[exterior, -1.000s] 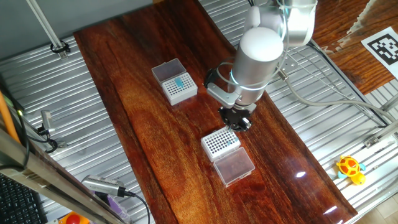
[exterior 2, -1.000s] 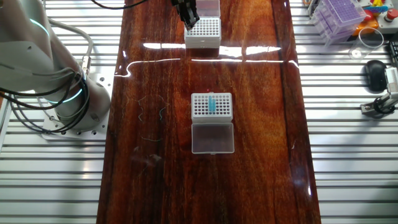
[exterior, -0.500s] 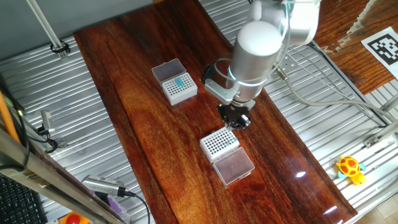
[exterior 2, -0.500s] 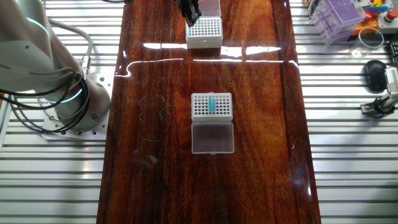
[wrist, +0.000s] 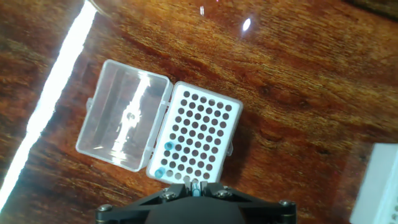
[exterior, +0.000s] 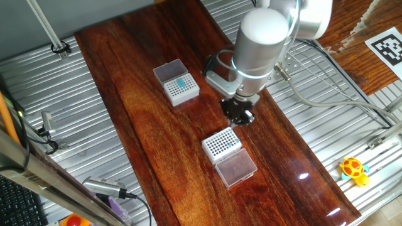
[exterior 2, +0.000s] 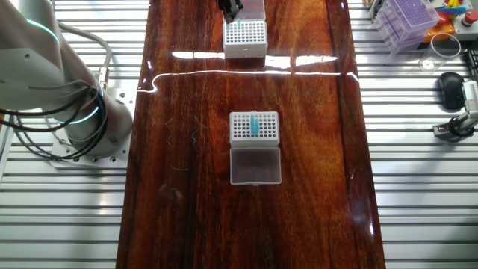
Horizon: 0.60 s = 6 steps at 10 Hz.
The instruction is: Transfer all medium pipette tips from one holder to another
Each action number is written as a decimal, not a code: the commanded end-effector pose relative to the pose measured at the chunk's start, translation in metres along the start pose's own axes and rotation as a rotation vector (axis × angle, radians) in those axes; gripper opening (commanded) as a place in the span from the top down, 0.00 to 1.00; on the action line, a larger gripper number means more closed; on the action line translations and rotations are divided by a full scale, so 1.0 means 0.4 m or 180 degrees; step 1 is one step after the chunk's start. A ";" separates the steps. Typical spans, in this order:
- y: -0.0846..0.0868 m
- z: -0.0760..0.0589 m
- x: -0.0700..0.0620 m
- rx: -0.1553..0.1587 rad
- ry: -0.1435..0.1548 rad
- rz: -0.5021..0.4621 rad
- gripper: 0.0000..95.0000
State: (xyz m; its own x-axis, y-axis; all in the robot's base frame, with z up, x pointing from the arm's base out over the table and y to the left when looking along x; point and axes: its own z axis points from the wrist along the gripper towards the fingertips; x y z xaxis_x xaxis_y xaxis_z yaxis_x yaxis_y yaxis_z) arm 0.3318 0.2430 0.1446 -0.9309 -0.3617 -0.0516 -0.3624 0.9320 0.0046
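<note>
1. The gripper (exterior: 240, 117) hangs above the wooden table (exterior: 144, 119) just off the far edge of the source rack (wrist: 194, 140), a white block of dark holes with its clear lid (wrist: 123, 124) folded open at 9 o'clock in the hand view.

2. A speck of teal shows at the fingertips at the bottom edge of the hand view, which suggests one tip pinched between nearly closed jaws; how far apart the jaws stand cannot be told.

3. Two medium pipette tips (wrist: 165, 158) still sit in the source rack near its 7 o'clock corner; the rest form a teal cluster (exterior 2: 255, 125) in the receiving rack (exterior 2: 254, 128), well apart at mid-table.

4. The step in hand appears to be lifting a tip out of the source rack. Doing it well likely means lifting the cone clear of the two remaining tips and centring it over an empty hole in the receiving rack, keeping it upright, descending slowly and releasing only once it rests in the hole.

5. The seated tips and the raised lid lie close to the way out and could be knocked. A yellow toy (exterior: 353, 170) sits on the metal surround (exterior: 314, 125), clear of the work.
</note>
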 end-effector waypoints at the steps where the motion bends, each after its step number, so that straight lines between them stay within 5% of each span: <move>1: -0.017 -0.025 -0.006 -0.0004 0.0013 -0.0053 1.00; 3: -0.068 -0.049 -0.013 -0.0017 0.0029 -0.0136 1.00; 6: -0.068 -0.049 -0.013 -0.0046 0.0060 -0.0325 1.00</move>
State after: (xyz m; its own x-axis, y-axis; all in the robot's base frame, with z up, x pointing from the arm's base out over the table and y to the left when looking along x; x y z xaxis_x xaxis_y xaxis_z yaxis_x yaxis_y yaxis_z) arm 0.3452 0.2182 0.1644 -0.8896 -0.4552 -0.0382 -0.4560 0.8899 0.0129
